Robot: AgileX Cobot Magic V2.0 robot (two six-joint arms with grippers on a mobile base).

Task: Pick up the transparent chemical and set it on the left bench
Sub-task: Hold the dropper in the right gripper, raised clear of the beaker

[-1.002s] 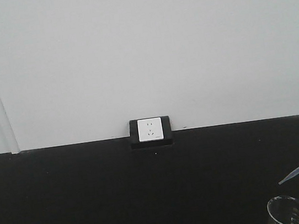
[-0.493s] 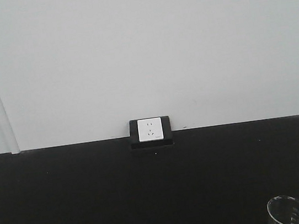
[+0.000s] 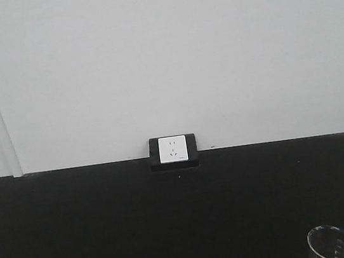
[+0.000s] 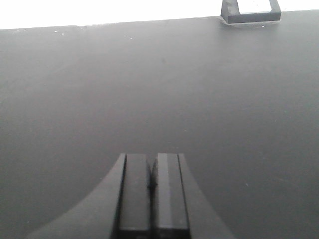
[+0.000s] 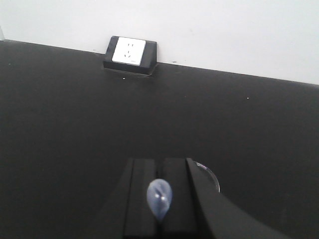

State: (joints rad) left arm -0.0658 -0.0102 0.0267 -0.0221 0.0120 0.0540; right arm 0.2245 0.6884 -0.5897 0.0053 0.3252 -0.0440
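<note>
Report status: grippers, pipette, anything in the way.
Left gripper shut, empty, over counter. Right gripper shut on pipette, bulb showing. Beaker just beyond right gripper; left bench not in view.

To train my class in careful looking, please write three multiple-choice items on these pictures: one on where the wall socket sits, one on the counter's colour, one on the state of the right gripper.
1. Where is the wall socket?
A. High up on the wall.
B. At the foot of the white wall, on the back edge of the counter.
C. At the counter's front edge.

2. What colour is the counter?
A. White.
B. Blue.
C. Black.

3. How is the right gripper?
A. Shut on a clear pipette.
B. Wide open and empty.
C. Shut and empty.

Answers: B, the front view shows it where wall meets counter; C, every view shows a black top; A, the right wrist view shows the pipette's bulb clamped in it.
</note>
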